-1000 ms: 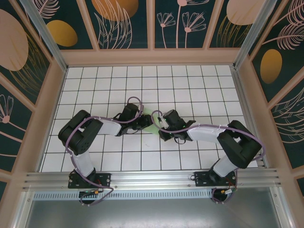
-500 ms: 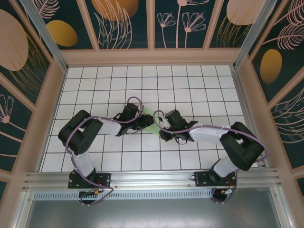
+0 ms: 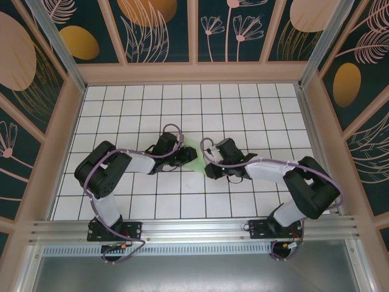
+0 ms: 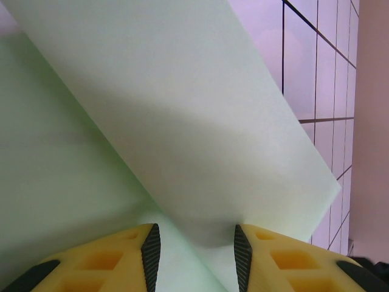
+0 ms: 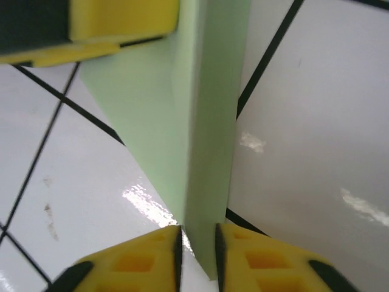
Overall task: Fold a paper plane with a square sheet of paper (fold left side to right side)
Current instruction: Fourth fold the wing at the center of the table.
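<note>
My right gripper [image 5: 197,246] just loosened around the green paper [image 5: 203,103], hold uncertain, release likely; left gripper [image 4: 194,243] jaws apart

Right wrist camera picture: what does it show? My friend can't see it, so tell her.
A strip of thin pale green folded paper runs down the middle, its lower end between the two yellow fingertips of the right claw. Under it lies a white tiled table with black grid lines, and another yellow finger sits over the paper's top left.
</note>
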Controlling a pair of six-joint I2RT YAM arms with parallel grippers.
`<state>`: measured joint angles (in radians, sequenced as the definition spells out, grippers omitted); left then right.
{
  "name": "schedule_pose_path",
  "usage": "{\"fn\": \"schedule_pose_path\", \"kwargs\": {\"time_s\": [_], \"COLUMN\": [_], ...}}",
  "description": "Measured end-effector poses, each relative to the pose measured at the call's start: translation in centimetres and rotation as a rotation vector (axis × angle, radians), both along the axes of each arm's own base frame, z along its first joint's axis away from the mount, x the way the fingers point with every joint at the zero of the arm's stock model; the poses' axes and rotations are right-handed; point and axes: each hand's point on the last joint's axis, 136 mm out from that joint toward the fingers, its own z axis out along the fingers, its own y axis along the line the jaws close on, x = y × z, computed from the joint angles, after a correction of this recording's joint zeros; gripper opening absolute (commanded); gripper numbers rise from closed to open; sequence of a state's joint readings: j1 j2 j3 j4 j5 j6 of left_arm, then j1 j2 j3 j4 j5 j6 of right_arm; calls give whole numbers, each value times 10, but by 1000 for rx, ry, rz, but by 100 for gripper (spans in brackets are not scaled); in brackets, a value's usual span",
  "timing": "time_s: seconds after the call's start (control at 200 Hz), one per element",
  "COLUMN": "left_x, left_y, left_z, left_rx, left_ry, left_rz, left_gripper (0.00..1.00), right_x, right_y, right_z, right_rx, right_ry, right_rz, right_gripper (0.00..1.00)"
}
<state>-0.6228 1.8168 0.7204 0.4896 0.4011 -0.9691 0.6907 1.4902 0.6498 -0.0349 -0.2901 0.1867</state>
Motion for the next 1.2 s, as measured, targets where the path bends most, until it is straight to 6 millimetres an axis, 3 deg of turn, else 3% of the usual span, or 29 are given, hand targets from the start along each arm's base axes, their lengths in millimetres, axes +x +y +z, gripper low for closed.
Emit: {"fn": "schedule_pose_path", "kwargs": {"time_s": [0.26,0.405,0.706,1.201], "left_x": [0,1,2,2], "left_y": [0,2,3,4], "left_z": [0,0,0,0], "left_rx": [1,8,13,19], "left_ry": [-1,-4,-4,-2], "left_rz": [2,11,16,20], "left_gripper": [41,41,41,40], "right_x": [26,48,60,68], "right_y": [-4,1,18,27], "right_z": [40,49,49,33], "right_rx": [242,339,417,425], "right_ry": [52,76,128,186], "right_rz": [-6,12,79,93], "right_gripper": [37,37,37,28]}}
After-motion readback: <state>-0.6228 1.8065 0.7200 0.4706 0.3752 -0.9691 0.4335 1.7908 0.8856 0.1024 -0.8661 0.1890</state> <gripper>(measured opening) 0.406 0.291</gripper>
